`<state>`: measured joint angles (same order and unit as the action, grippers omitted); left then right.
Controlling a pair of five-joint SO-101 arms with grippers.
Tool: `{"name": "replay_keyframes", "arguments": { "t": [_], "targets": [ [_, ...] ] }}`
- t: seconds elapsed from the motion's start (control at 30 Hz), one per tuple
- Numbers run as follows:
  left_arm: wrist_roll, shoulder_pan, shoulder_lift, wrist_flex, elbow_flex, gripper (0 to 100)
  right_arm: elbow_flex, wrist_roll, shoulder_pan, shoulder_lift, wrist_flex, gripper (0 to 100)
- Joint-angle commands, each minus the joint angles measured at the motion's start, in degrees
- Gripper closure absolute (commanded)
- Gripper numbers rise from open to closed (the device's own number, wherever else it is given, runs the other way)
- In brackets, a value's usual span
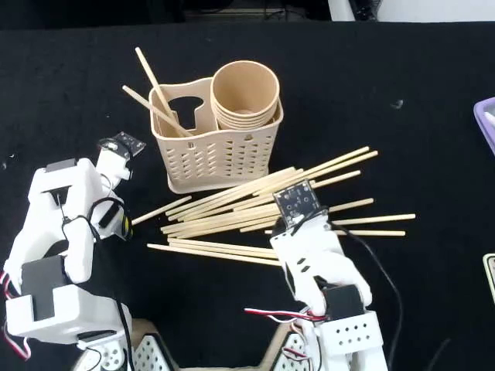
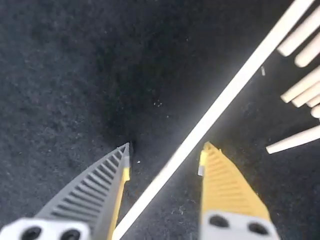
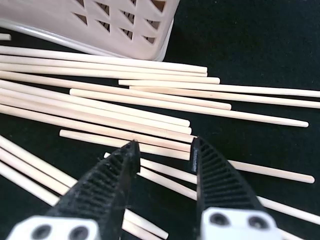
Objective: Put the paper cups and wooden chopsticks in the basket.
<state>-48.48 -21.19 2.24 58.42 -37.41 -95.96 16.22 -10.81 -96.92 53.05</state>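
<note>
A beige slotted basket (image 1: 216, 151) stands upright at the back, holding a stack of paper cups (image 1: 244, 93) and two chopsticks (image 1: 158, 97) that lean out toward the left. In front of it lies a spread pile of wooden chopsticks (image 1: 263, 205). My left gripper (image 2: 165, 152) is low over the black cloth and open, with one loose chopstick (image 2: 215, 112) running between its fingers. My right gripper (image 3: 165, 147) hangs open just above the pile of chopsticks (image 3: 125, 105), near the basket's corner (image 3: 100, 25).
A purple container's edge (image 1: 486, 124) shows at the far right of the black table (image 1: 402, 69), with another object's edge (image 1: 489, 277) below it. The left arm (image 1: 66, 232) and right arm (image 1: 321, 270) stand at the front.
</note>
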Motion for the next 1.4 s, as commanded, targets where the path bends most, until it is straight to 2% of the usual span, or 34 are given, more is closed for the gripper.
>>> {"name": "replay_keyframes", "arguments": {
  "t": [0.0, 0.13, 0.27, 0.47, 0.7, 0.8, 0.87, 0.97, 1.23, 1.3, 1.37],
  "targets": [
    [-0.9, 0.0, -0.1, 3.9, 3.3, 85, 0.2, -0.1, -0.5, -0.8, -0.2, 82.6],
    [-1.1, 0.0, -0.1, 9.7, 5.1, 97, 0.2, -0.1, -0.5, -0.8, -0.2, 82.6],
    [-6.7, 0.0, 0.0, 15.5, 5.8, 97, 0.2, -0.1, -0.5, -0.8, -0.2, 82.6],
    [-10.5, -0.1, 0.0, 21.5, 7.3, 97, 0.2, -0.1, -0.5, -0.8, -0.2, 82.6],
    [-19.5, -0.1, 3.5, 35.3, 12.4, 97, 0.6, -0.2, -0.1, -0.8, -0.3, 82.8],
    [-21.5, 0.1, 10.1, 38.9, 12.4, 97, 1.7, -0.8, 4.0, -0.8, -0.3, 82.8],
    [-21.3, 1.9, 15.2, 39.3, 12.0, 97, 2.6, -3.9, 7.3, -0.8, -0.3, 82.8],
    [-17.3, 7.7, 22.6, 38.0, 8.2, 97, 3.5, -7.1, 11.2, -0.8, -0.3, 82.8],
    [8.0, 36.7, 36.2, 19.5, -5.1, 97, 3.8, -11.9, 19.5, -0.8, -2.5, 82.8],
    [11.5, 41.9, 36.3, 15.0, -7.3, 97, 3.8, -12.0, 20.5, -0.8, -2.8, 82.8],
    [12.3, 43.9, 34.6, 11.3, -8.7, 97, 3.8, -12.0, 20.7, -0.8, -2.8, 82.8]
  ]
}}
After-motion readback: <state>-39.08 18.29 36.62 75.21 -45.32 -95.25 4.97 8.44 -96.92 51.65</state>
